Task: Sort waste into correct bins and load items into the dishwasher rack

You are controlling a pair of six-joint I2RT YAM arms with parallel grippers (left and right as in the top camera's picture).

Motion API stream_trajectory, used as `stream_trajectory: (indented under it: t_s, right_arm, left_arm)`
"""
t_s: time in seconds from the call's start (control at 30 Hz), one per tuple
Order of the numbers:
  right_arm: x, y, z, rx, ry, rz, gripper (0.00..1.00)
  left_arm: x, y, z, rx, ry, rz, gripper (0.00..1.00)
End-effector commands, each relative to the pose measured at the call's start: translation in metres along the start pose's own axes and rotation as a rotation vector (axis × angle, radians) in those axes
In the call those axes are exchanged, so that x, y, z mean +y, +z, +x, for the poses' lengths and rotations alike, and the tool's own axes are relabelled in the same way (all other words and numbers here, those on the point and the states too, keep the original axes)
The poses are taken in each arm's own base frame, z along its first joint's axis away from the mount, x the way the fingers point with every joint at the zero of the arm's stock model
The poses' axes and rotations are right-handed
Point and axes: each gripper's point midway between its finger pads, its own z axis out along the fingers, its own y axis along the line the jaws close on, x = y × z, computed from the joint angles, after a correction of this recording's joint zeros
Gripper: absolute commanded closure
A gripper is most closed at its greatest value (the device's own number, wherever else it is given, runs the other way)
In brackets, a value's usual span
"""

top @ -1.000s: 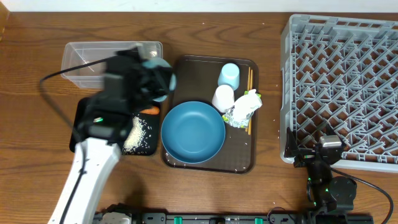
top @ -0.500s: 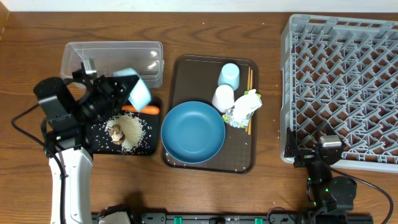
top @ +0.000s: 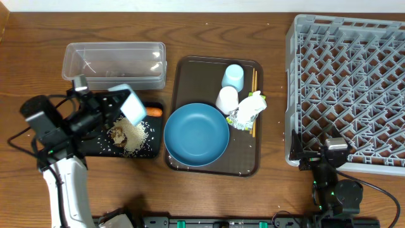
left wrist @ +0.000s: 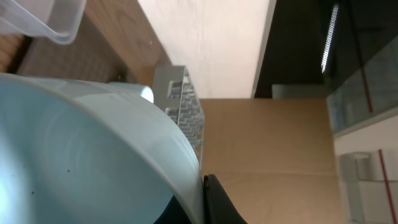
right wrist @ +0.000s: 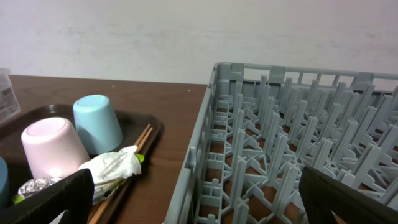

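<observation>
My left gripper (top: pixel 120 106) is shut on the rim of the small pale blue bowl (top: pixel 131 105), held tipped on its side over the black tray (top: pixel 95 147). In the left wrist view the bowl (left wrist: pixel 81 162) fills the lower left of the frame, with two black fingertips at its rim. On the black tray lie rice grains (top: pixel 140 134), a brown food lump (top: pixel 118 133) and a carrot (top: pixel 152 112). The clear tub (top: pixel 114 63) sits behind. The large blue bowl (top: pixel 196 134), white cup (top: pixel 226 100), pale blue cup (top: pixel 233 76), wrapper (top: pixel 247 111) and chopsticks (top: pixel 254 82) rest on the brown serving tray (top: pixel 243 166). My right gripper (right wrist: pixel 199 202) stands open at the grey rack (top: pixel 351 88).
The rack's near wall (right wrist: pixel 205 155) rises just ahead of the right fingers. The cups (right wrist: pixel 53 149) and the wrapper (right wrist: pixel 112 168) lie to its left. The table's front edge runs close below both arm bases.
My left arm has swung back to the left and nearer the front, carrying the tilted small bowl along. The lump and rice on the black tray are now uncovered. The right arm is still.
</observation>
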Motion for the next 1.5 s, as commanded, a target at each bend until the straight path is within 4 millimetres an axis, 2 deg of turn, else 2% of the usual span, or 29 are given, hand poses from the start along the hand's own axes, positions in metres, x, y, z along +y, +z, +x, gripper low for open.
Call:
stream_trajectory:
  t_s: [0.0,0.3,0.77,1.0,1.13,1.23,1.33,1.4,1.47]
  right_arm:
    - [-0.003,0.000,0.000,0.000,0.011,0.013,0.01]
    - [-0.003,0.000,0.000,0.000,0.011,0.013,0.01]
    - [-0.003,0.000,0.000,0.000,0.011,0.013,0.01]
    - [-0.003,0.000,0.000,0.000,0.011,0.013,0.01]
    - [-0.003,0.000,0.000,0.000,0.011,0.013,0.01]
    - [-0.003,0.000,0.000,0.000,0.011,0.013,0.01]
    - [-0.003,0.000,0.000,0.000,0.011,0.013,0.01]
    - [-0.003,0.000,0.000,0.000,0.011,0.013,0.01]
    - [-0.003,0.000,0.000,0.000,0.011,0.013,0.01]
  left_arm:
    - [-0.007,-0.014,0.000,0.019,-0.012,0.047,0.94]
    - [-0.007,-0.036,-0.017,-0.059,-0.133,0.059,0.94]
    - [-0.049,-0.041,-0.027,-0.050,-0.211,0.123,0.94]
    - [-0.049,-0.041,-0.023,-0.027,-0.288,0.124,0.94]
    - [-0.046,-0.042,-0.038,-0.104,-0.274,0.125,0.94]
    - [-0.045,-0.040,-0.031,-0.053,-0.303,0.124,0.94]
    - [-0.043,-0.042,-0.044,-0.136,-0.229,0.121,0.94]
    - [-0.042,-0.040,-0.035,-0.073,-0.328,0.123,0.94]
    - [-0.047,-0.041,-0.039,-0.095,-0.267,0.130,0.94]
